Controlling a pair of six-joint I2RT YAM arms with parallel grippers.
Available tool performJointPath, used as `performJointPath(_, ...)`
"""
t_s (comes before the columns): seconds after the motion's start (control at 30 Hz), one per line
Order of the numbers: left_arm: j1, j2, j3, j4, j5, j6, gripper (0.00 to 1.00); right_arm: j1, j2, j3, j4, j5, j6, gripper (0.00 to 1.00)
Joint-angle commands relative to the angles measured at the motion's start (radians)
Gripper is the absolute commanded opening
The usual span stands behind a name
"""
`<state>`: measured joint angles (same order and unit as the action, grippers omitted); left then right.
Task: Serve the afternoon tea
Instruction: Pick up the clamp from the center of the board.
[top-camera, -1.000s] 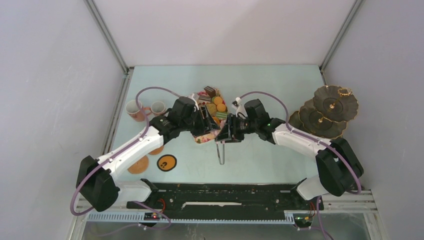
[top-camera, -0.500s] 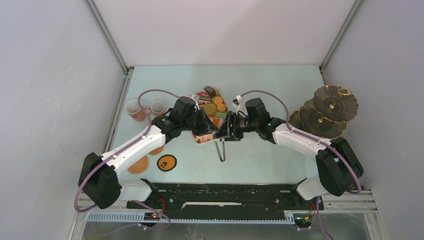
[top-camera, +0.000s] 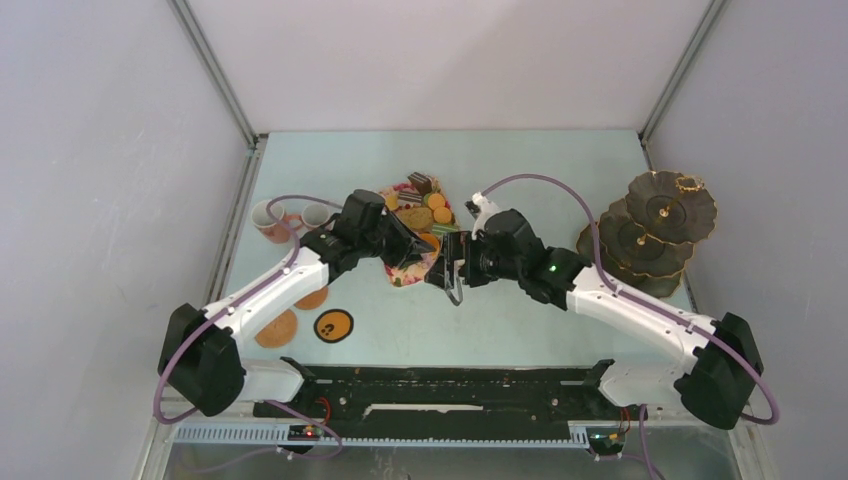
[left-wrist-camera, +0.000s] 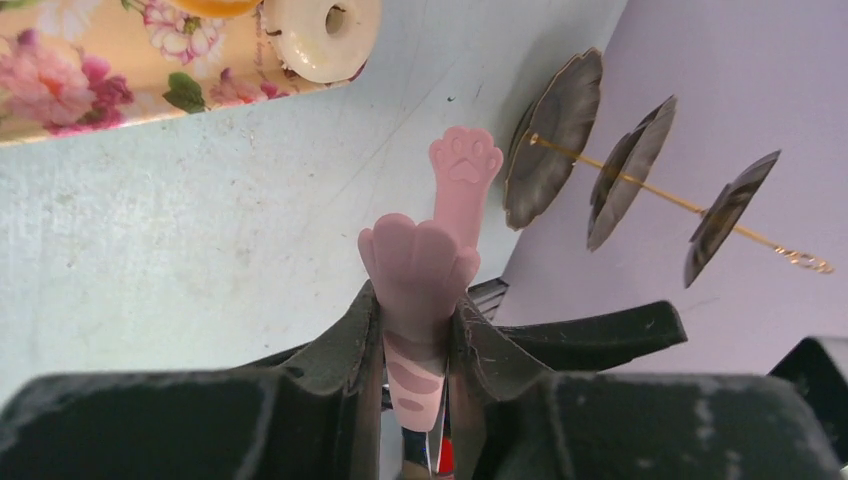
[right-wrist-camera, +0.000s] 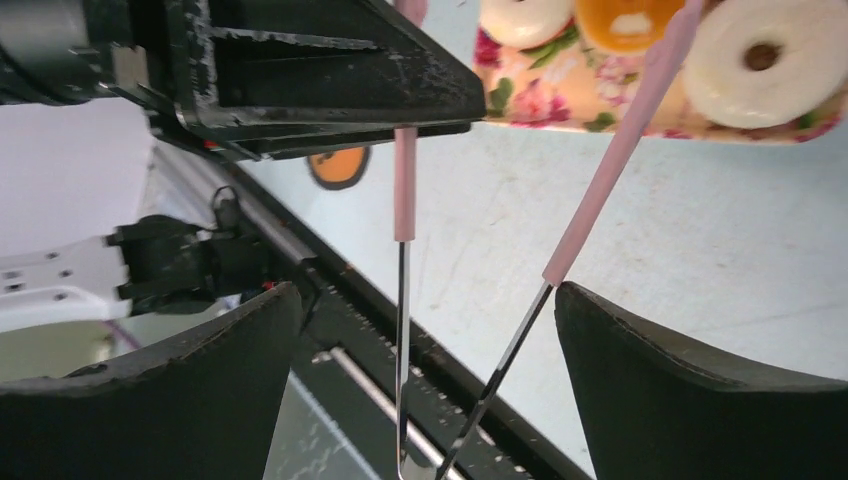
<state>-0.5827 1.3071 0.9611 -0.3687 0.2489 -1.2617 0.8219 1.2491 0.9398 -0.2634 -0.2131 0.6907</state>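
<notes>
1 orange coaster (top-camera: 333, 325), dk mark unreadable

tongs (left-wrist-camera: 420, 265) matt rubber, shiny metal; donut (left-wrist-camera: 318, 35) smooth

The pale table (top-camera: 540, 160) bears a floral tray (left-wrist-camera: 90, 95), two mugs (top-camera: 268, 220), coasters (top-camera: 333, 325) and a tiered stand (top-camera: 650, 225).

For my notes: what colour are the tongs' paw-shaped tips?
Pink; the tongs show best in the left wrist view.
</notes>
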Motion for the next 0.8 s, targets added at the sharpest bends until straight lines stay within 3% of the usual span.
performJointPath(0.0,0.006,-0.007,-0.005,0.001,0.006,-0.191,0.0,0.051,-0.011,0.055,-0.096,0.302,-0.063,1.0)
performJointPath(0.17,0.007,-0.018,-0.016,-0.012,0.01,-0.311,0.0,0.095,-0.011,0.059,-0.063,0.391,-0.1,0.98)
performJointPath(0.37,0.009,-0.018,0.01,-0.071,-0.006,-0.335,0.0,0.108,0.004,0.078,-0.038,0.382,-0.13,0.74)
performJointPath(0.43,0.008,-0.016,0.015,-0.083,-0.01,-0.34,0.0,0.108,0.006,0.078,-0.045,0.383,-0.122,0.71)
performJointPath(0.77,0.009,-0.027,0.012,-0.096,-0.026,-0.376,0.0,0.12,0.035,0.093,-0.059,0.351,-0.123,0.77)
